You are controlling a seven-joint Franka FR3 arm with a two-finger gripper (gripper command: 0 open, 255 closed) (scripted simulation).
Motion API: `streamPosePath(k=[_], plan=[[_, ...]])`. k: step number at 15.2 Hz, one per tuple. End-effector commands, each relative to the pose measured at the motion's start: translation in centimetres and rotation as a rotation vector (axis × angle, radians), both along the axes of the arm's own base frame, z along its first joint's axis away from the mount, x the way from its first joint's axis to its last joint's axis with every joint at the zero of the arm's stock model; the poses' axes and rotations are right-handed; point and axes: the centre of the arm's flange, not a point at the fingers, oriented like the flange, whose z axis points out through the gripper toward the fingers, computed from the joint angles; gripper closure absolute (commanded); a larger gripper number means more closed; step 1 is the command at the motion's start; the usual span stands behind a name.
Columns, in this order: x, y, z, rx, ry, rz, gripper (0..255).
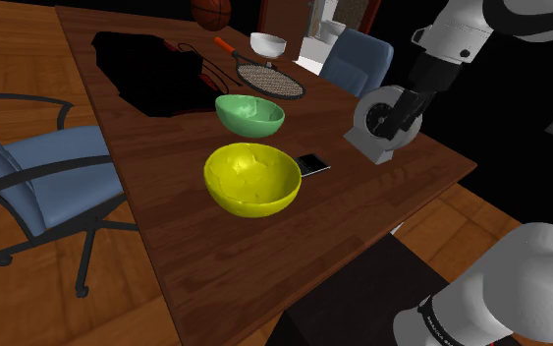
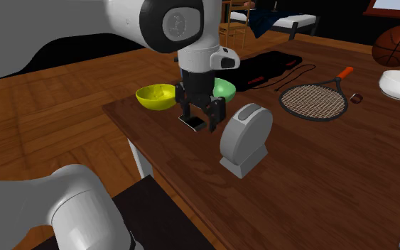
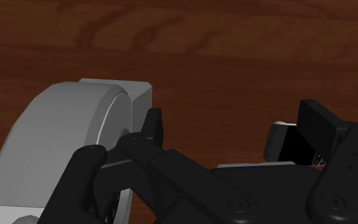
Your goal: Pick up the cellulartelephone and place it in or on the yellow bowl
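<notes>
Tool point(image 2: 200, 119) spread, phone point(image 1: 312, 163) beside yellow bowl point(image 1: 254, 202)

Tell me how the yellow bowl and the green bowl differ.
Colour: the yellow bowl is bright yellow, the green bowl pale green.
Size: the yellow bowl looks wider than the green bowl, though it also sits nearer the shoulder camera.
Neighbours: the phone lies flat beside the yellow bowl's rim, while the green bowl sits closer to the racket.
Shared: both stand upright on the wooden table and hold nothing.
</notes>
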Motion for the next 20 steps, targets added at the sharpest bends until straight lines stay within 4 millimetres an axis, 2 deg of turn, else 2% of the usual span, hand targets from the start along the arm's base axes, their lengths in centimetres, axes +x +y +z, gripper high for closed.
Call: streamPosePath(k=[1, 4, 7, 11, 15, 16, 20], plan=[[0.0, 0.0, 0.0, 0.000, 0.000, 0.000, 0], [-0.1, 3.5, -1.7, 0.015, 0.003, -0.320, 0], [1.0, 6.8, -3.3, 0.031, 0.006, -0.639, 0], [3.9, 10.4, -5.4, 0.051, 0.011, -1.066, 0], [8.0, 12.6, -7.4, 0.071, 0.015, -1.492, 0], [8.7, 12.8, -7.7, 0.074, 0.016, -1.554, 0], [8.8, 12.9, -9.8, 0.074, 0.015, -1.554, 0]])
